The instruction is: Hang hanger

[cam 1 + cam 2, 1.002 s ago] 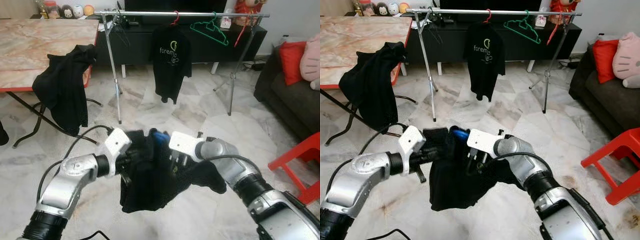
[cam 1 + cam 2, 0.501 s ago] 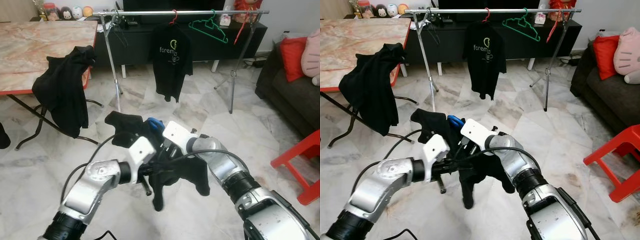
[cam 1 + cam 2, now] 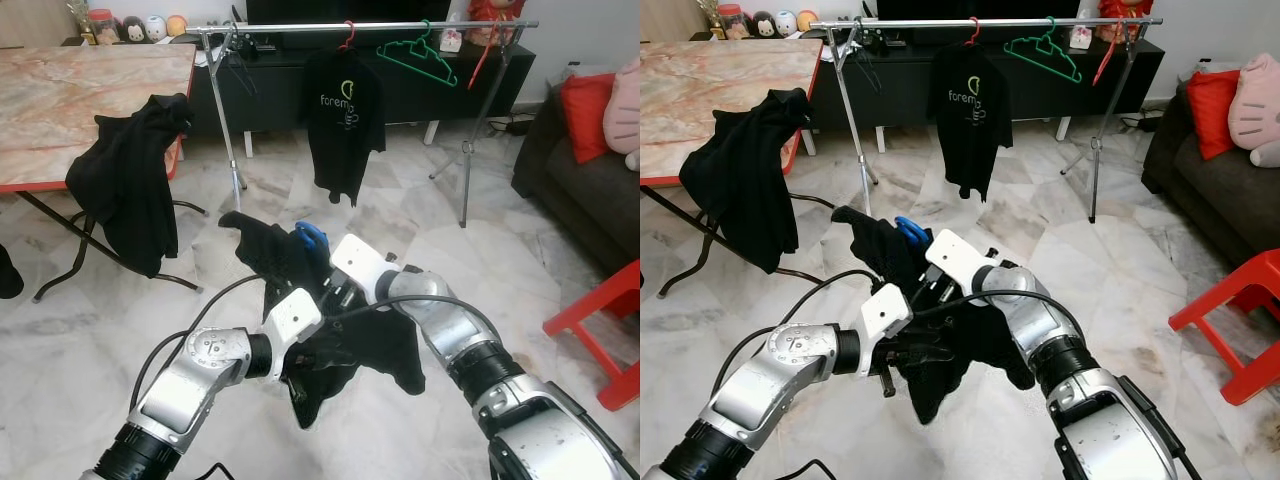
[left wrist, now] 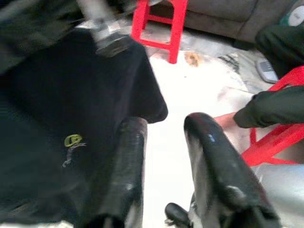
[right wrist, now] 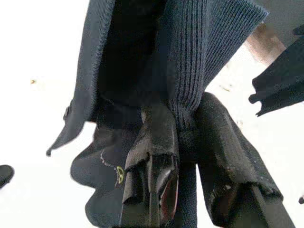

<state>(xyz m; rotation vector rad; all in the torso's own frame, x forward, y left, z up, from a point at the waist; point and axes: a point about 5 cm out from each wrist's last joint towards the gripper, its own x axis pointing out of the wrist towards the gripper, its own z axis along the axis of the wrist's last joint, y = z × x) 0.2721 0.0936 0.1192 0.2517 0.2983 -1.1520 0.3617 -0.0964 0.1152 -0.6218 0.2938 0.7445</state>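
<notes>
Left of frame: marble table (image 3: 90,90) with a dark garment (image 3: 130,185) draped off its edge. Lower centre: left gripper (image 4: 164,156), fingers apart with nothing between them, right beside the hanging black shirt (image 3: 340,350). Right gripper (image 5: 183,137) at centre, fingers pinched on the shirt's ribbed collar. Blue hanger (image 3: 312,238) pokes out at the top of the shirt, centre frame. Clothes rail (image 3: 380,25) across the top carries a printed black tee (image 3: 345,125) and a green hanger (image 3: 425,58). Red stool (image 3: 600,320) at the right edge.

Marble worktop (image 3: 70,95) w/ black garment (image 3: 125,175) draped off its edge; red stool (image 3: 600,325) nr dark sofa (image 3: 585,190).
</notes>
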